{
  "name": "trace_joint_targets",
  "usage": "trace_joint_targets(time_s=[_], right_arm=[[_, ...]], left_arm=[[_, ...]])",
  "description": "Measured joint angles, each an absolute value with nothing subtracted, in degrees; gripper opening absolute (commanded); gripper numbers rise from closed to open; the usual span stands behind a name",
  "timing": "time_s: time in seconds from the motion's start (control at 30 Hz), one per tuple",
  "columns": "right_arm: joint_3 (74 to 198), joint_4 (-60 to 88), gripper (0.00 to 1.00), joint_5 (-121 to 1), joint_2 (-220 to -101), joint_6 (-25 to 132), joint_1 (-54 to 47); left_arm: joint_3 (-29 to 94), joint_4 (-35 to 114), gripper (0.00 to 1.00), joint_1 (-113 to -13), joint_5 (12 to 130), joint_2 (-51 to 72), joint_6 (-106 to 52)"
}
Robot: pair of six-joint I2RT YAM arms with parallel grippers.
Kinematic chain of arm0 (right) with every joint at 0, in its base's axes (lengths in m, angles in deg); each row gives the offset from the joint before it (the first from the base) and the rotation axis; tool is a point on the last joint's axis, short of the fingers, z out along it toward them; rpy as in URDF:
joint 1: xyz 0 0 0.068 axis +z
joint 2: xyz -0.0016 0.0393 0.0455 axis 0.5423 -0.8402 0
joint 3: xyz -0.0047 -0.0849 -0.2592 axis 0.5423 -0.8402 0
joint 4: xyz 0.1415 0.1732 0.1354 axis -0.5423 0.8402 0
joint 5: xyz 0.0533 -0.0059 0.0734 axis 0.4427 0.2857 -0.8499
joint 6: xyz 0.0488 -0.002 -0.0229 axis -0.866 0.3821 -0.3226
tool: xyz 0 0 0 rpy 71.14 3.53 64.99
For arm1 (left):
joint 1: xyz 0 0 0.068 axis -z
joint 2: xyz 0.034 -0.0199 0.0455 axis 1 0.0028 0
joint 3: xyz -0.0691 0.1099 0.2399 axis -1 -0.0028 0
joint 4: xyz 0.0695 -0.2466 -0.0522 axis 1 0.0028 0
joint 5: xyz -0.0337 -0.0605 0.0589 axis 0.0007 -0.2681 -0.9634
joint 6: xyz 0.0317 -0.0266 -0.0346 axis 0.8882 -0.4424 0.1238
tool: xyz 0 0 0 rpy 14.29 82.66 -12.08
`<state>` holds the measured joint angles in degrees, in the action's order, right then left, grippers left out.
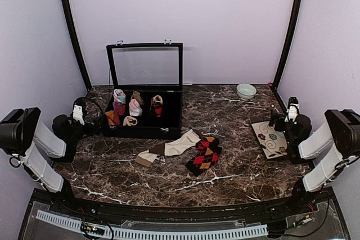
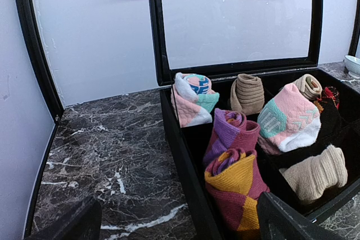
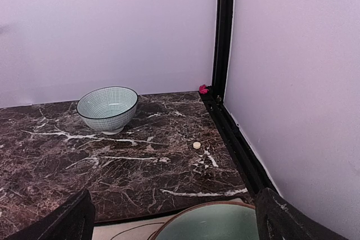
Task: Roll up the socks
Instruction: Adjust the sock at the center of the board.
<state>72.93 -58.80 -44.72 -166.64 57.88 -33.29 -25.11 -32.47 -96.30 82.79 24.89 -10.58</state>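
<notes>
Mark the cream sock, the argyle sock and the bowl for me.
cream sock [image 1: 180, 145]: top view, pale middle stretch.
argyle sock [image 1: 203, 154]: top view, centre of the patterned fabric.
bowl [image 3: 107, 111]: right wrist view, outer wall.

The left arm [image 1: 46, 158] sits folded at the left edge of the bench [image 1: 112, 172], elbow drawn back. The left claw [image 1: 79, 111] is held low and points toward the far side, its fingers [image 2: 67, 226] spread wide with nothing between them. The right arm [image 1: 323, 158] mirrors this pose at the right edge. The right claw [image 1: 291, 109] likewise gapes empty, well apart from the left.
</notes>
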Motion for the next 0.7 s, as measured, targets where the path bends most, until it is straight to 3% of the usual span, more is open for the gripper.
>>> trace_joint_targets(time_s=[0.47,0.6,0.7], right_arm=[[73.19,-57.62,1.0,-43.25,-166.37,57.09,-33.29],[81.15,-39.02,1.0,-36.15,-161.37,53.97,-33.38],[94.72,-23.69,1.0,-34.9,-159.88,53.36,-33.51]], left_arm=[[-25.11,-32.45,0.99,-95.53,82.66,24.89,-10.51],[-24.38,-29.3,0.99,-95.4,82.79,23.84,-10.49],[-15.75,-13.57,0.99,-95.36,82.64,19.87,-10.3]])
